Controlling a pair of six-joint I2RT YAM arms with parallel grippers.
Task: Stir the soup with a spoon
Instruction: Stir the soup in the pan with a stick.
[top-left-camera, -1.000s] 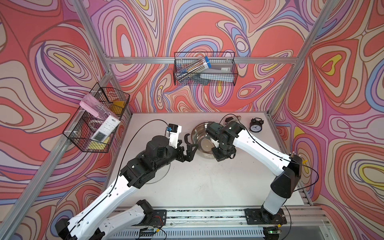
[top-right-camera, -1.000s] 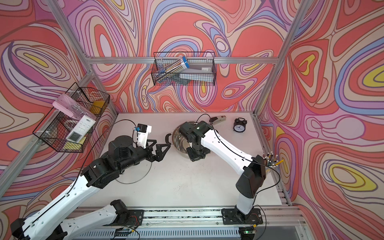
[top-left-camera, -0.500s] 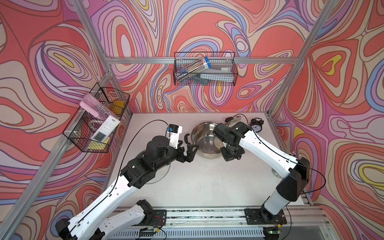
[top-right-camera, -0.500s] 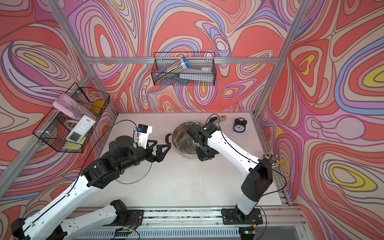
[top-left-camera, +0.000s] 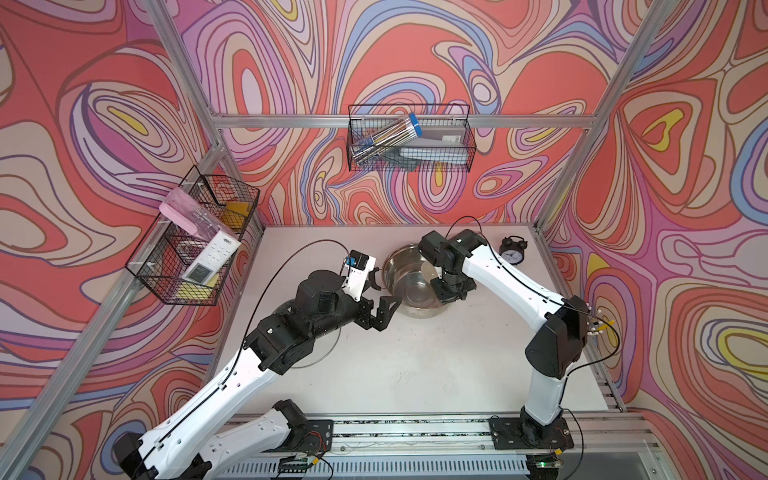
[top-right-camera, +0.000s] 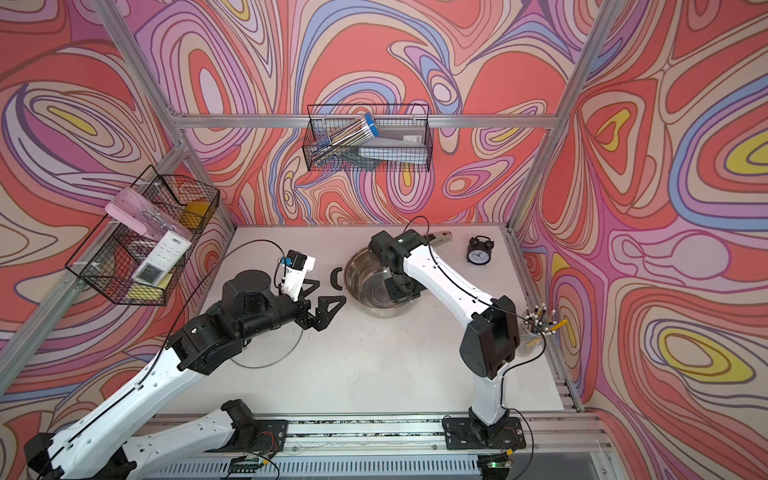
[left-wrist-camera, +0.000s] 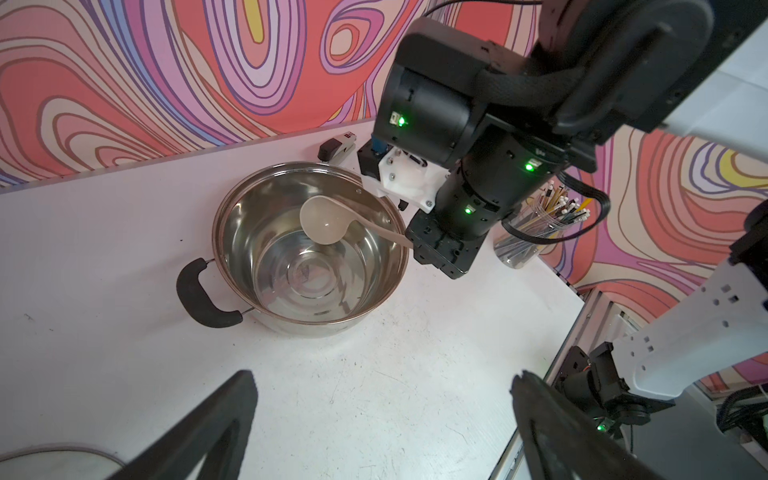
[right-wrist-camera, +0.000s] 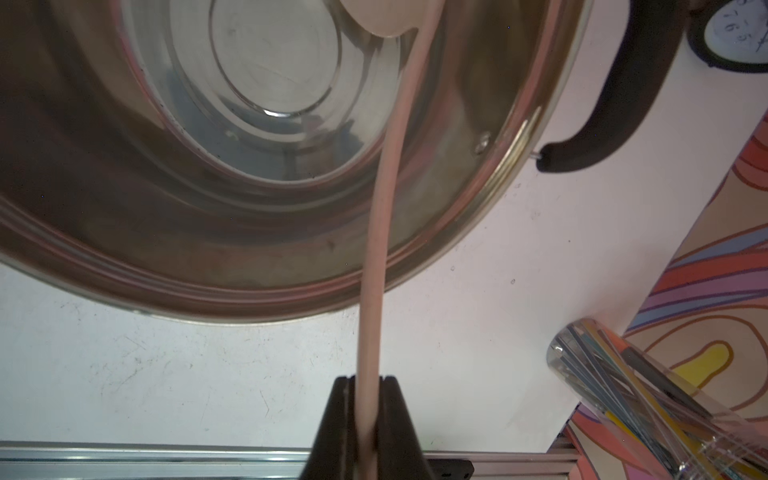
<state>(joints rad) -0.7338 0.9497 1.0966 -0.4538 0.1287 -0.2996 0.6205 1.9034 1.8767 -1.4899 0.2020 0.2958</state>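
Observation:
The shiny steel pot (top-left-camera: 409, 291) (top-right-camera: 372, 291) stands at the back middle of the table, with black side handles (left-wrist-camera: 199, 299). No soup shows in it; its bottom (right-wrist-camera: 270, 62) looks bare. My right gripper (top-left-camera: 446, 291) (right-wrist-camera: 368, 380) is shut on the slim handle of the cream spoon (right-wrist-camera: 380, 232), just outside the pot's rim. The spoon's round bowl (left-wrist-camera: 322, 220) hangs inside the pot. My left gripper (top-left-camera: 382, 293) (left-wrist-camera: 382, 378) is open and holds nothing, hovering left of the pot.
A glass lid (top-right-camera: 270, 353) lies on the table under my left arm. At the back right stand a black alarm clock (top-left-camera: 512, 251) and a stapler (top-right-camera: 440, 237). A clear cup of pencils (top-right-camera: 536, 328) is at the right edge. Wire baskets (top-left-camera: 409, 139) (top-left-camera: 195, 245) hang on the walls.
My right gripper carried the spoon round in the pot, first to the right and then back left and a little farther back. The left arm has moved only slightly.

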